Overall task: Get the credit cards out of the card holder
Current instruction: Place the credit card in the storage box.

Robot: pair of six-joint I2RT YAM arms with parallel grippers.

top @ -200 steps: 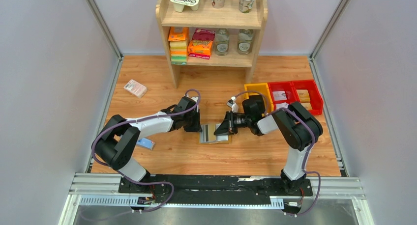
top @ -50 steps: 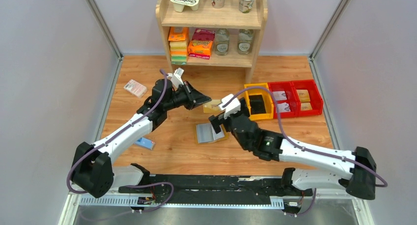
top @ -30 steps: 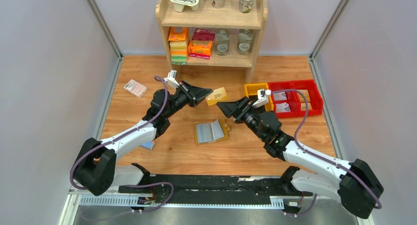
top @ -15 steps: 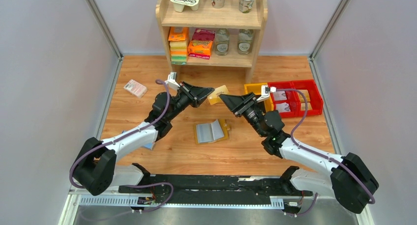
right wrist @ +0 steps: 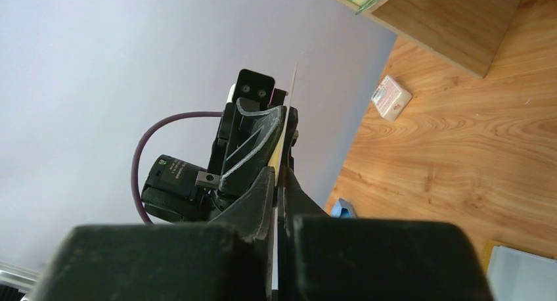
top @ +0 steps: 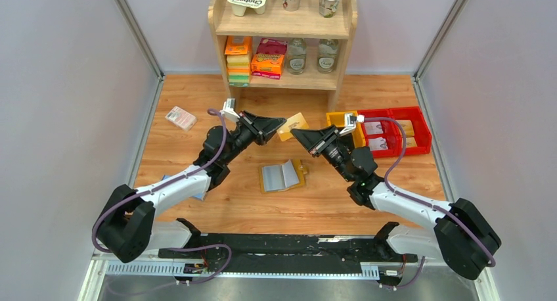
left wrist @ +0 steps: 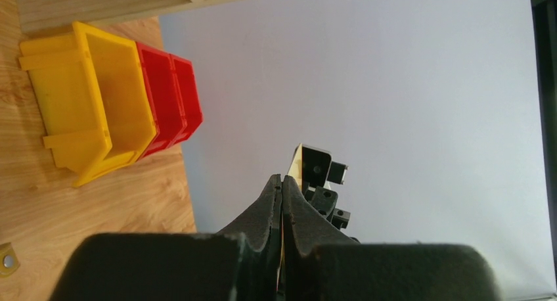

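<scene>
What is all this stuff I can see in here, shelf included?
card: one, yellow-tan, in the air between both grippers
card holder: one, tan with grey-blue inside, open at mid-table
packet: one, pink-white, far left of the table
bar: one, blue, near left, by the left arm
yellow bin: one, right of the shelf
red bins: two, beside the yellow bin
shelf: one, wooden, at the back, holding cups, jars, boxes
table: one, wood-grain
left gripper: black, shut on the card
right gripper: black, shut on the card
</scene>
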